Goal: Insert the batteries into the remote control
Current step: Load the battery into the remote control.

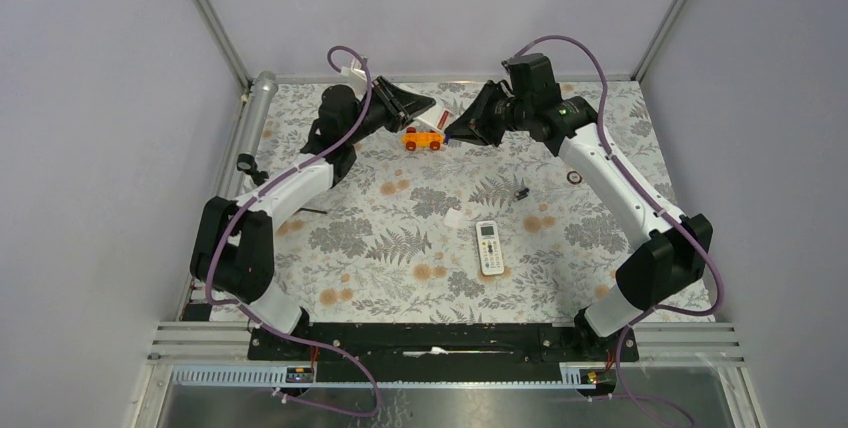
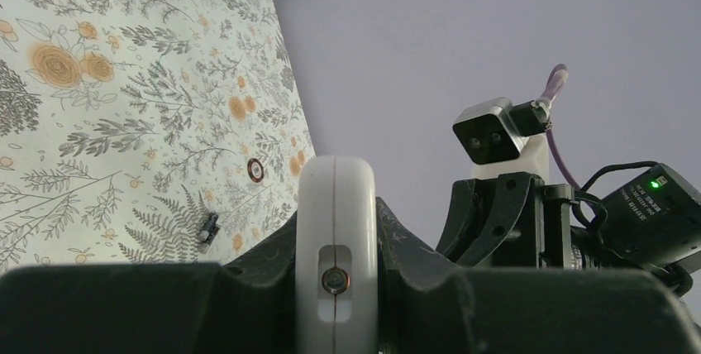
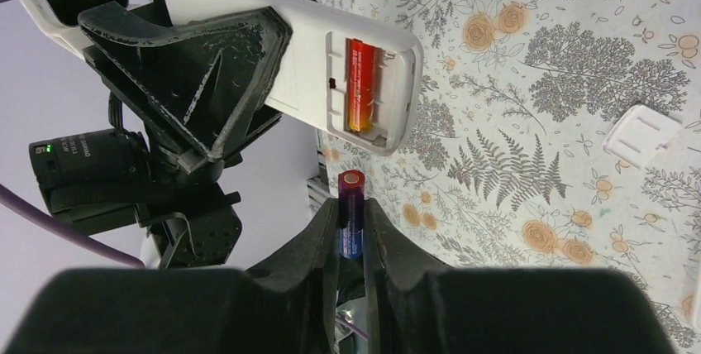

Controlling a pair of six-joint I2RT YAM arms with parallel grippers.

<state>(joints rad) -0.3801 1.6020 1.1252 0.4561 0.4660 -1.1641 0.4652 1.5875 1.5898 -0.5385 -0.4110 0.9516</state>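
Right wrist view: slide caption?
Right gripper holds a red-and-blue cylindrical battery near the white remote control, whose open compartment already houses another battery.

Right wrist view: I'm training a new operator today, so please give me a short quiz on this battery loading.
1. True or false: the right gripper is shut on a small red and blue cylindrical battery.
2. How many batteries sit in the open compartment of the slim white-edged remote control? A none, B one, C two.
3. Which gripper holds that remote?
Key: 1 true; 2 B; 3 the left gripper.
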